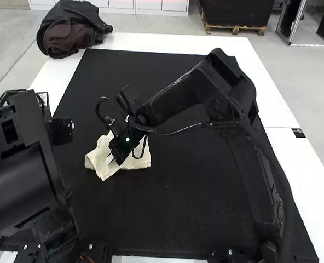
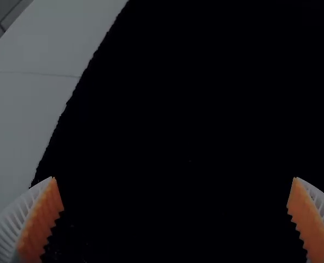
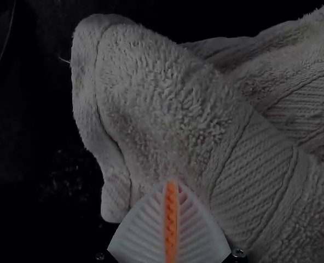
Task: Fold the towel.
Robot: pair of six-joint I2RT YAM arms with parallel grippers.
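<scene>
Lying at the right fingers (image 3: 145,233), the towel (image 1: 96,159) is the thing to work from: it sits in the left half of the black mat (image 1: 189,203), loosely folded over itself, its longer spread running roughly left to right. More of it extends to the right of those fingers than to the left. They are pressed together against its pile; whether they pinch a layer, I cannot tell. The right arm (image 1: 173,98) is the nearer at the gripping end, bent high at the elbow and slanting down across the middle. The left arm (image 1: 19,175) stands at the near left, its fingers (image 2: 39,227) wide apart with nothing between them. A fold probably calls for one layer only; pinching both could drag the whole towel.
</scene>
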